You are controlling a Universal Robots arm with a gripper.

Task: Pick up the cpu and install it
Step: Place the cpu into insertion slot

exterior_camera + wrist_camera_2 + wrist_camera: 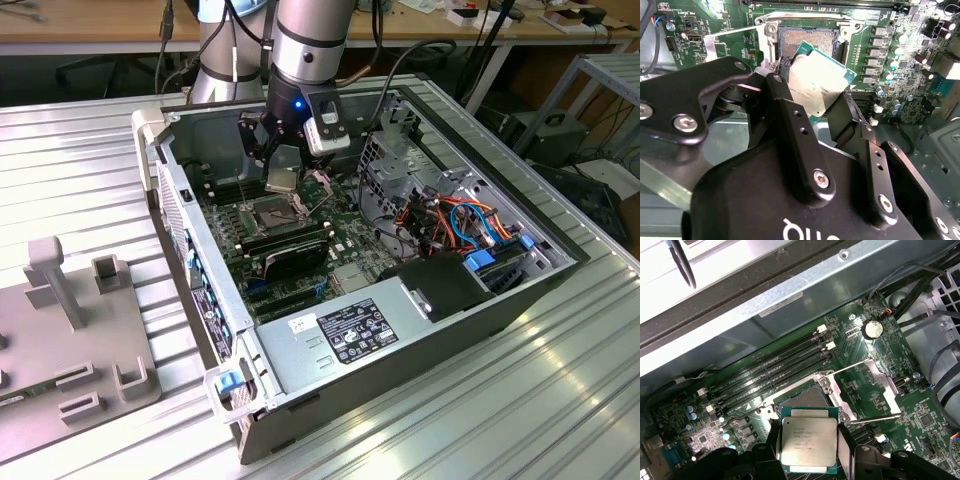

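The gripper (811,97), closed on the cpu (816,75), holds it tilted above the socket (807,40), so a skewed landing may bend the pins.

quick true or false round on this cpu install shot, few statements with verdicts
1. The hand grips the cpu between its fingers. True.
2. The cpu is seated in the socket. False: it is held just above the socket, which lies open and empty.
3. The computer case lies on its side with the motherboard exposed. True.
4. The hand hangs outside the computer case. False: it is down inside the open case, over the motherboard.
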